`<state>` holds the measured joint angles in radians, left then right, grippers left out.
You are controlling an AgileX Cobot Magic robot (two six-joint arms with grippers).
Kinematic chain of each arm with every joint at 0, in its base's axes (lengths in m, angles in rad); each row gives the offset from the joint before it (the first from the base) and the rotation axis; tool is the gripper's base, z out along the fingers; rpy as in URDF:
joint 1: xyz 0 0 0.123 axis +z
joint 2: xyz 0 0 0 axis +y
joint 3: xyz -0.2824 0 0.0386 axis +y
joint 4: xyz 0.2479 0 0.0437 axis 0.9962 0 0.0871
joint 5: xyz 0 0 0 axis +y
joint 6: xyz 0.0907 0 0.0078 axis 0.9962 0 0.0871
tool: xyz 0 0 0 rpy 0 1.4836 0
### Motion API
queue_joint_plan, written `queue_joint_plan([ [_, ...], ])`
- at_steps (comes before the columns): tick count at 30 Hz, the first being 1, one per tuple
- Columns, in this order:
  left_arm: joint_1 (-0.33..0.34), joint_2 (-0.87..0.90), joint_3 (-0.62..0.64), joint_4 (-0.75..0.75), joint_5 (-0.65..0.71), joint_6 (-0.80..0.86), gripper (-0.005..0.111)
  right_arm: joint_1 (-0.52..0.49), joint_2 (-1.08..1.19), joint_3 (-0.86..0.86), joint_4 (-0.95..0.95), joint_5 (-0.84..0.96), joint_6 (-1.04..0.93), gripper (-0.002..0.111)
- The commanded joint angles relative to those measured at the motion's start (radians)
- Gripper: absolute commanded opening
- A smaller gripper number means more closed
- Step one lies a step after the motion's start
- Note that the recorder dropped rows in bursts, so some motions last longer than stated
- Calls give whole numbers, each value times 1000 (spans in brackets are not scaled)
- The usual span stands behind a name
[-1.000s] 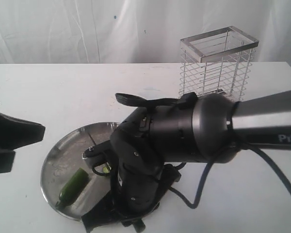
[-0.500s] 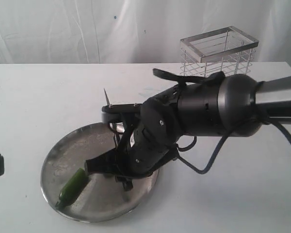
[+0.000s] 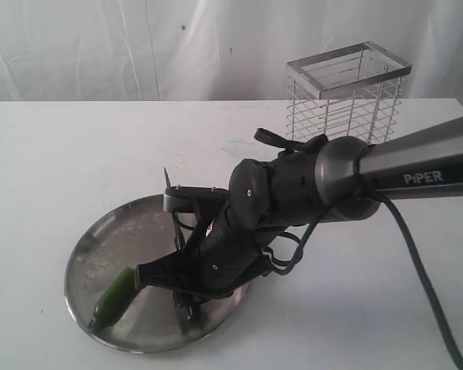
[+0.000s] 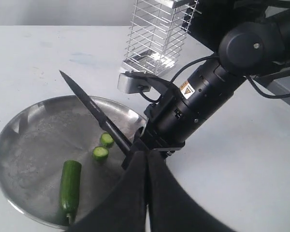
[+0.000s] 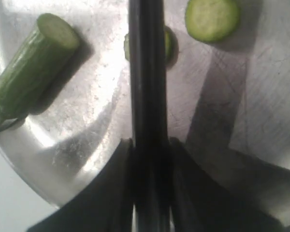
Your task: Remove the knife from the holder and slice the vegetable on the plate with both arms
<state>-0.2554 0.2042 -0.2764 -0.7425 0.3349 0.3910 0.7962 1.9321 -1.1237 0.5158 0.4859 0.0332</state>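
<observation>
A: We're on the right gripper (image 5: 147,159) first: its jaws are clamped tight on the knife (image 4: 94,112), black handle pinched between them, blade pointing up and away over the plate (image 3: 92,239).

B: And we see the blade tip clear of the metal, tilted up toward the far edge of the desk (image 3: 77,146).

A: Right under it, two round slices (image 4: 103,146) lie on the plate, pale green faces up, just beside each other.

B: We've got the vegetable (image 3: 116,295) too, the uncut length, lying on the near-left part of the plate with its cut end toward the slices and its stem at the rim.

A: The plate itself sits toward the near edge of the desk, left of the middle.

B: The holder (image 3: 346,100) stands upright near the far right corner, well apart from the plate.

A: Left gripper (image 4: 146,193)? We see its two black fingers pressed together with nothing between them, held up off to the left of the plate.
</observation>
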Motion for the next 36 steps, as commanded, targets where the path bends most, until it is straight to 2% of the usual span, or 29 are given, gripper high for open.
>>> queue_joint_plan([
  [1,-5,-6,9,-24,35,1,0,-8,14,-9,19,-41,-33,0],
  [4,-5,-6,9,-53,72,-6,0,-8,20,-9,19,-53,-33,3],
  [10,-5,-6,9,-54,84,-6,0,-8,20,-9,19,-57,-83,26],
  [16,-5,-6,9,-54,84,3,0,-8,4,-9,30,-109,-136,39],
  [25,-5,-7,10,-46,86,3,0,13,-211,30,30,-147,-168,40],
  [30,-5,-125,19,181,84,6,0,59,-387,123,28,-234,-168,40],
  [33,-5,-204,48,219,82,6,0,84,-464,177,28,-238,-168,40],
  [36,-5,-204,85,290,84,6,0,145,-545,254,30,-259,-168,40],
])
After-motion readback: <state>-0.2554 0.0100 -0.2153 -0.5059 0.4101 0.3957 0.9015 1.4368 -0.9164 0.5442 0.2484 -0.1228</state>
